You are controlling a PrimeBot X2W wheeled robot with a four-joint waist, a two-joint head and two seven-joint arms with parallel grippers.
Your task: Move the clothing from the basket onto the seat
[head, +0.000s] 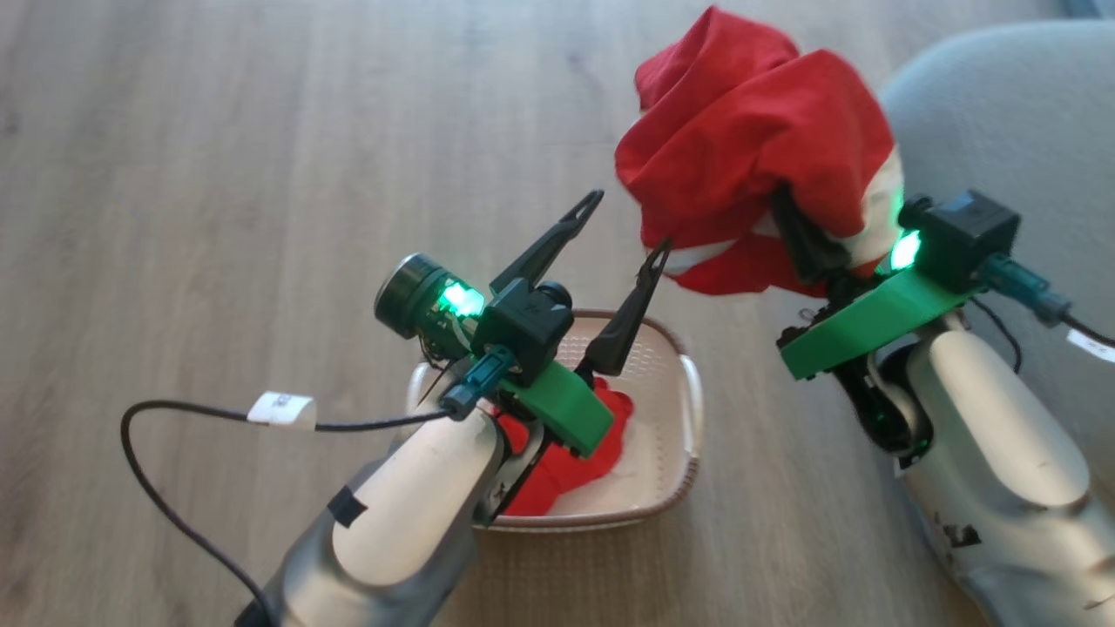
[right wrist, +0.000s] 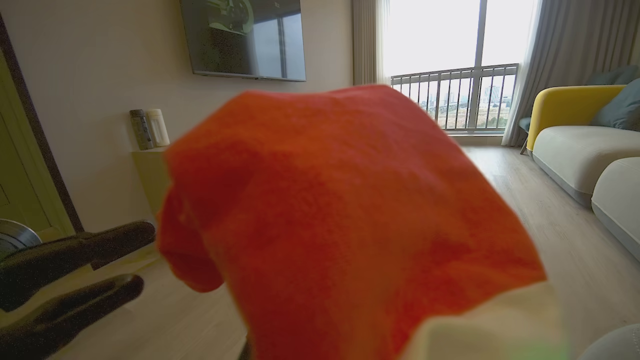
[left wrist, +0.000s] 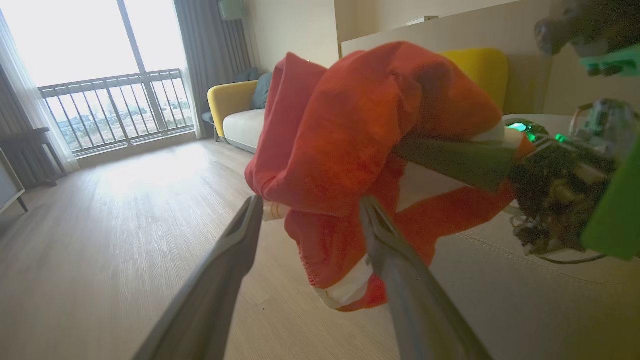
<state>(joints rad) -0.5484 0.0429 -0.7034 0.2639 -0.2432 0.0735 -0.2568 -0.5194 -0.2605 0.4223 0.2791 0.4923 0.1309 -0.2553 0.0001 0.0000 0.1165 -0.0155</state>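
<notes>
Head view: right gripper [head: 797, 231] clamped on a bright red, white-banded fabric garment [head: 749, 131], aloft between the cream perforated plastic basket [head: 688, 409] and rounded grey upholstered seat [head: 1002, 113] — seemingly mid-carry. Left gripper [head: 629, 224] gapes empty above the basket, where more red cloth [head: 601, 444] lies. Next — swing over the seat, release.

Pale wood floor [head: 218, 131] runs to a bright balcony window [left wrist: 95, 50] with grey curtains [right wrist: 555, 55]. A yellow-backed sofa [right wrist: 570, 130] stands beside it; a TV [right wrist: 245, 40] hangs on the cream wall [right wrist: 100, 75].
</notes>
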